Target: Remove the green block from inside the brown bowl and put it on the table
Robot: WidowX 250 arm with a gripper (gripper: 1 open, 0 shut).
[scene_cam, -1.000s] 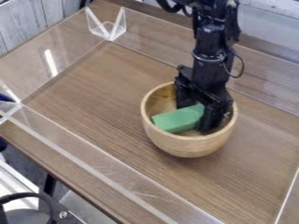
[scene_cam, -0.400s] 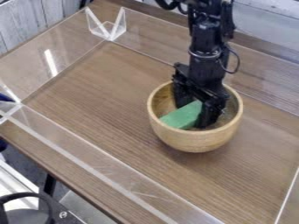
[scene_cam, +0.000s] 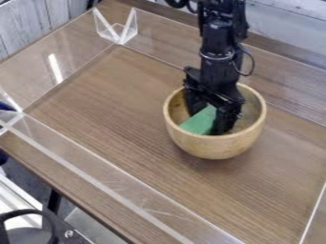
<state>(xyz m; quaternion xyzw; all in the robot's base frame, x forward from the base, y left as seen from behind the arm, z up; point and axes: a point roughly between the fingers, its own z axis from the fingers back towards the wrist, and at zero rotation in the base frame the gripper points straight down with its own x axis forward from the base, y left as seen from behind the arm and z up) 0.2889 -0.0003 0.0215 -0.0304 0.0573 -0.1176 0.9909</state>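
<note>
A round light-brown wooden bowl with a thick rim (scene_cam: 214, 145) stands on the brown wood-grain tabletop (scene_cam: 114, 124), right of the middle. The small flat bright green block (scene_cam: 199, 121) lies inside it, toward the left side and partly covered by the black robot gripper (scene_cam: 214, 112). The gripper reaches down into the bowl from the far side, its jaws spread, right at the block; whether they touch it, I cannot tell.

gripper (scene_cam: 208, 107) angled down, prob. open
</note>
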